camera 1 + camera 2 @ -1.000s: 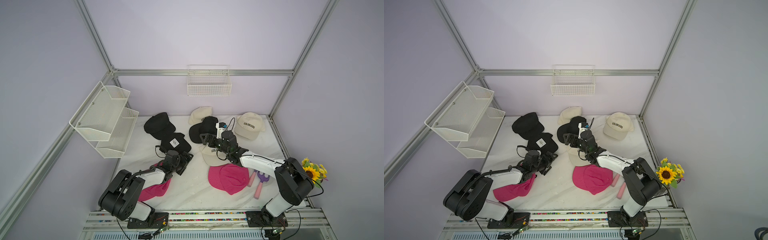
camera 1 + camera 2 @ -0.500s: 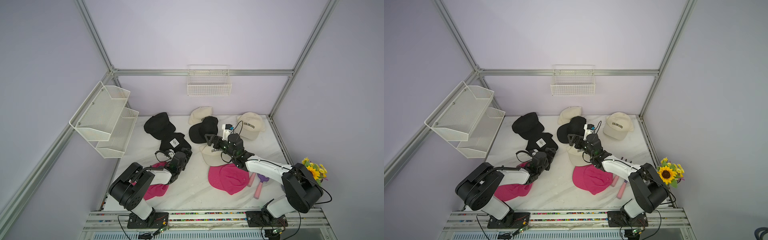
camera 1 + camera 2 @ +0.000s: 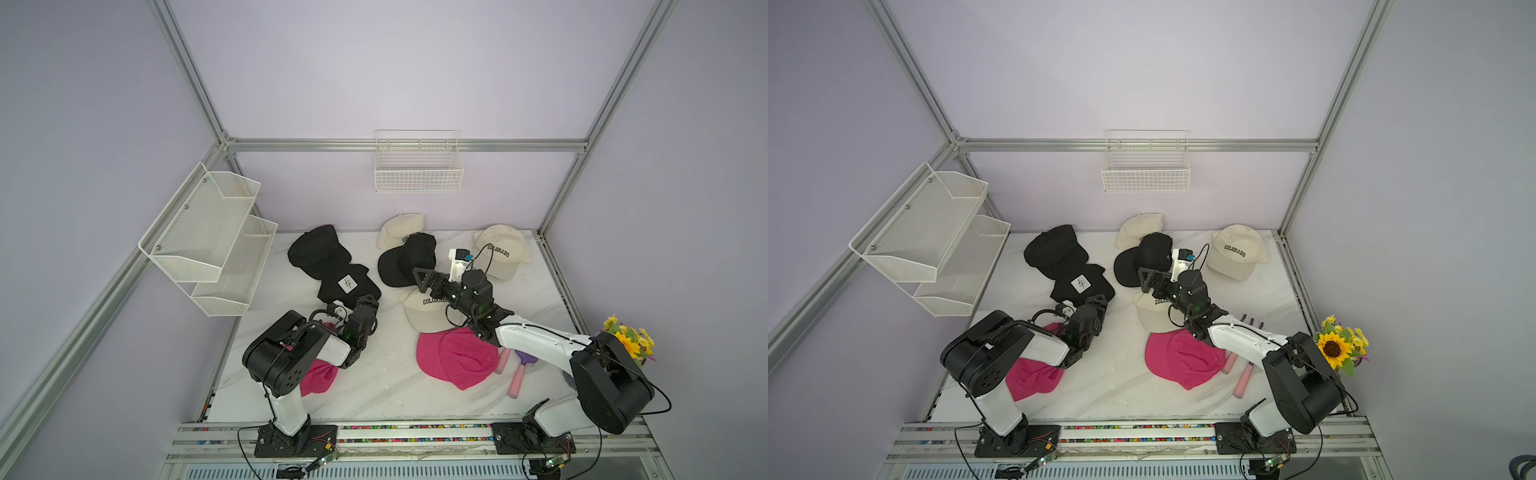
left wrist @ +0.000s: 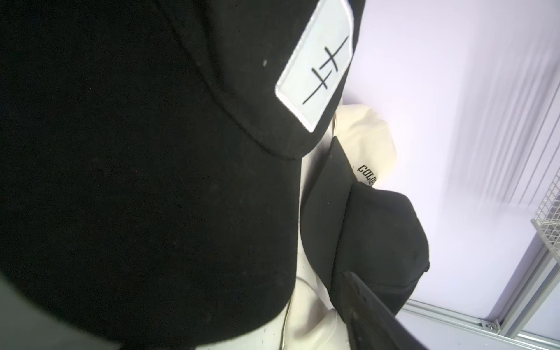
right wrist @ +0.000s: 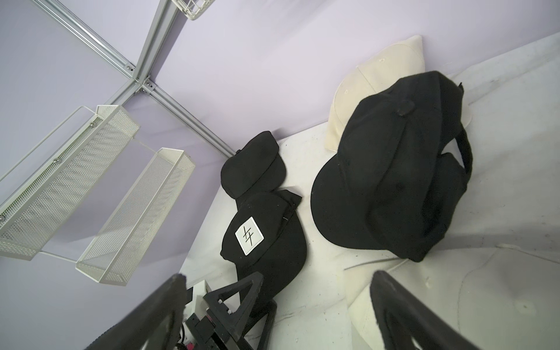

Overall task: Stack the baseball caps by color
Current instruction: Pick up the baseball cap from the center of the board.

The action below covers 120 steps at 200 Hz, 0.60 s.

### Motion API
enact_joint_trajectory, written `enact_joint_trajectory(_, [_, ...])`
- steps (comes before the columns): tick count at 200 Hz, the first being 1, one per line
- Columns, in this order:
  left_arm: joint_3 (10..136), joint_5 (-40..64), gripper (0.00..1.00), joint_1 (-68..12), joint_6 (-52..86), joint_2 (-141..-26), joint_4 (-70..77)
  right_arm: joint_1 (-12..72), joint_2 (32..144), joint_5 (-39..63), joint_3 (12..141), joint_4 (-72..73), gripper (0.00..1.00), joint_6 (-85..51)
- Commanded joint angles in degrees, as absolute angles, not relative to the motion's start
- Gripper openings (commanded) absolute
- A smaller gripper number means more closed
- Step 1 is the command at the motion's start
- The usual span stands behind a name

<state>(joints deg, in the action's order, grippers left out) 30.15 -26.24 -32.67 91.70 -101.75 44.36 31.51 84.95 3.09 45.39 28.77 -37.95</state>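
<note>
Pale lilac walls [image 3: 374, 75] close in the cell, edged by an aluminium frame [image 3: 399, 144]. A white wire basket [image 3: 418, 174] hangs on the back wall and a two-tier white mesh shelf [image 3: 208, 241] on the side wall. The tabletop [image 3: 386, 386] is white marble-patterned, evenly lit. Artificial sunflowers [image 3: 627, 336] stand at its edge.

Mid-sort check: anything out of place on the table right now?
Yes. At the back, a black cap lies partly over a cream cap, mixing colours. Pink-handled tools, no caps, lie beside a pink cap.
</note>
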Motion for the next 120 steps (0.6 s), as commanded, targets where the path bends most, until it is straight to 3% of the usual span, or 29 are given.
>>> enact_joint_trajectory(1, [28.82, -28.79, 0.54, -31.69, 89.44, -102.13, 47.96, 31.11, 84.59, 3.25, 45.03, 30.54, 0.97, -36.64])
enact_joint_trajectory(22, [28.02, -27.16, 0.44, -30.44, 89.80, -102.08, 48.16, 31.11, 85.24, 3.28, 45.26, 30.67, 0.97, -36.65])
enact_joint_trajectory(56, [26.34, -26.00, 0.13, -29.27, 88.90, -101.62, 49.88, 31.11, 86.21, 3.48, 46.07, 30.70, 0.97, -36.65])
enact_joint_trajectory(102, [26.21, -25.56, 0.00, -29.26, 85.91, -98.09, 45.89, 31.16, 86.81, 3.27, 46.49, 30.76, 0.97, -36.82])
enact_joint_trajectory(120, [26.20, -24.90, 0.00, -29.26, 84.15, -96.11, 44.75, 31.11, 86.79, 3.25, 46.41, 31.05, 0.97, -36.81])
